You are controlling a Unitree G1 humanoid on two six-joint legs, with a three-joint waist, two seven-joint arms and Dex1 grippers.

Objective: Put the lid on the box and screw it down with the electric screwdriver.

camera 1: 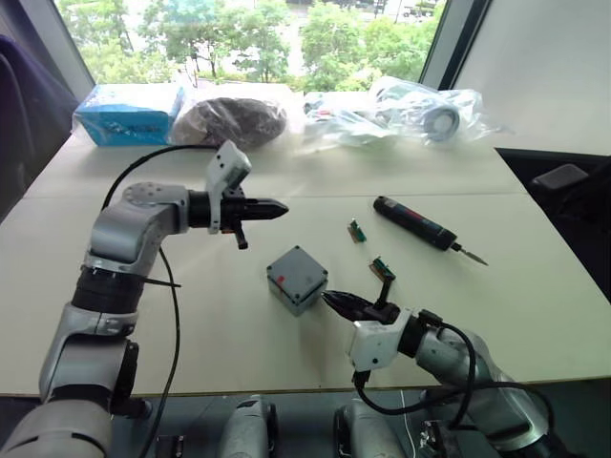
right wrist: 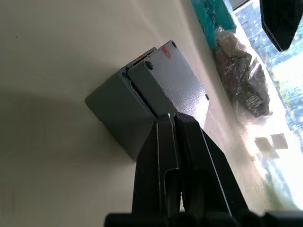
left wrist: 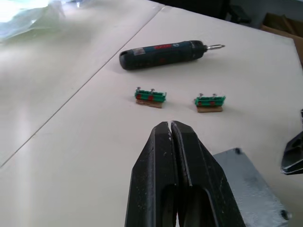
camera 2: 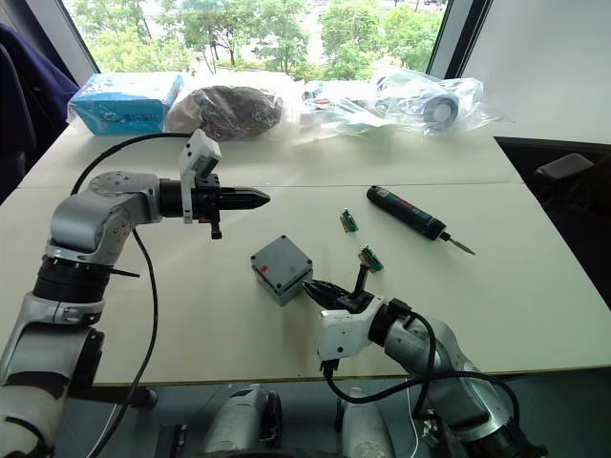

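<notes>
Grey lid [camera 1: 296, 268] sits on the box [camera 1: 304, 296] near the middle of the pale surface [camera 1: 535, 296], slightly askew in the right wrist view. Right hand [camera 1: 336, 301], clenched and empty, points at the box's near corner. Left hand [camera 1: 277, 208], also clenched, hovers above the surface. Screwdriver [camera 1: 420, 225] lies apart beyond two green parts [left wrist: 150, 96].
</notes>
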